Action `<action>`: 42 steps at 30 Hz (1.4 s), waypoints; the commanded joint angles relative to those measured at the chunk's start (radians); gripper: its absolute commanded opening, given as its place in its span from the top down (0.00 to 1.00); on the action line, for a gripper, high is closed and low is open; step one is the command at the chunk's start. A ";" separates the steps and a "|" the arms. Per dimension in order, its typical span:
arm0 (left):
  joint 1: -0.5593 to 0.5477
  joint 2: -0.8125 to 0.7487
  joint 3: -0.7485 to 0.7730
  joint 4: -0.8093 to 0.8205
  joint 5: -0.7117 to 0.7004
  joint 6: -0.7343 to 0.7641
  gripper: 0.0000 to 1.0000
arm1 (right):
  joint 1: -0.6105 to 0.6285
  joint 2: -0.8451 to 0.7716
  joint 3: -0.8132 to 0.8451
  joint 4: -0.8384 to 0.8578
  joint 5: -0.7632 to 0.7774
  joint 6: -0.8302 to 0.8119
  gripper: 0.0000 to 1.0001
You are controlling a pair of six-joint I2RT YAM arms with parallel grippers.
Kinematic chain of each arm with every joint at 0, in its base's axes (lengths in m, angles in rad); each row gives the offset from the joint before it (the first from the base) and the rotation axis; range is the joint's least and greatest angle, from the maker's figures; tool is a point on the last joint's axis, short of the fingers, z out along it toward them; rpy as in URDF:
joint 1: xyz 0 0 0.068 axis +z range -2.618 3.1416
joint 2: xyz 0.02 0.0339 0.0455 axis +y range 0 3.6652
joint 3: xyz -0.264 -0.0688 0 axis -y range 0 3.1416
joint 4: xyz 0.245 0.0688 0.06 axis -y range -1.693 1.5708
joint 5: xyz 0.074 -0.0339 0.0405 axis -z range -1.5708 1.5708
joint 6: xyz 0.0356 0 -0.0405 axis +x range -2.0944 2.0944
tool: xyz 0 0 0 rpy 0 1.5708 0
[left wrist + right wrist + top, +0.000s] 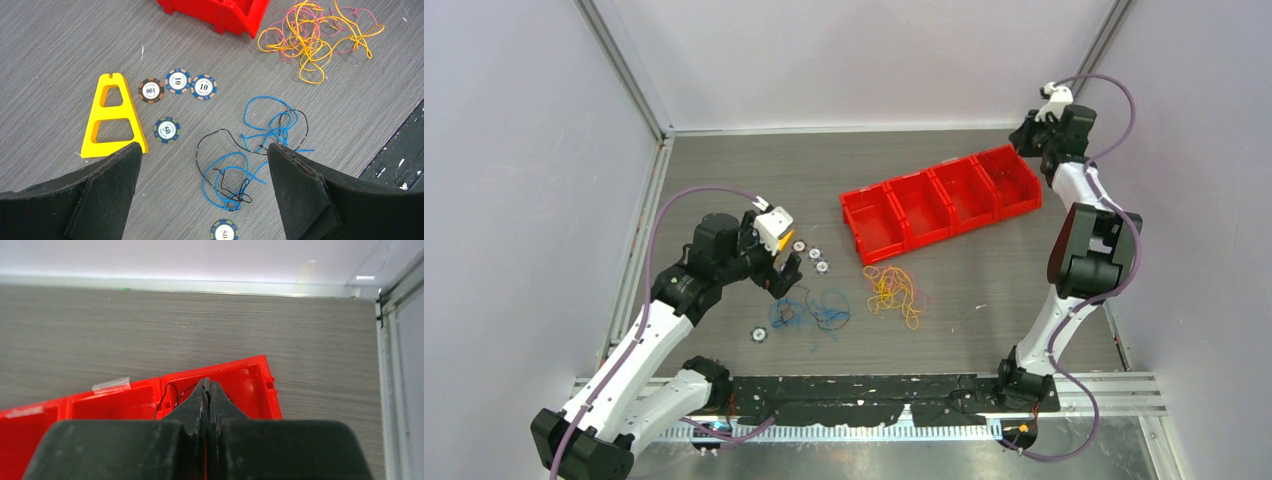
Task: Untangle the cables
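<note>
Grey, finely streaked counter (pixel 60 45); red bins (pixel 944 200). Upper right of the left wrist view, yellow-orange and pink cables (pixel 315 35); lower centre, blue and black ones. Yellow A-frame (pixel 112 117). Chips (pixel 178 81): white centres, striped rims of differing colours. Matte black fingers (pixel 107 190). A black cable (pixel 160 401) shows against the red.

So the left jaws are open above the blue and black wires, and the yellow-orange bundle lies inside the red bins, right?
Not quite: the yellow-orange bundle lies on the table beside the red bins, not inside them, as the top view shows. The left jaws are open above the blue and black wires.
</note>
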 commanded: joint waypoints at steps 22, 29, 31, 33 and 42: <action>0.004 0.010 0.026 0.013 0.005 0.004 0.01 | 0.108 0.057 0.196 -0.287 0.138 -0.666 0.47; 0.004 0.009 0.037 -0.003 -0.003 0.001 0.01 | 0.096 0.033 0.327 -0.395 0.106 -0.599 0.21; 0.004 0.014 0.043 -0.014 0.000 -0.004 0.01 | 0.093 0.053 0.421 -0.465 0.100 -0.595 0.20; 0.004 0.014 0.047 -0.025 0.001 -0.006 0.01 | 0.092 0.074 0.495 -0.557 0.086 -0.602 0.20; 0.006 -0.002 0.046 -0.049 0.020 -0.014 0.01 | 0.080 0.087 0.587 -0.953 0.050 -0.596 0.27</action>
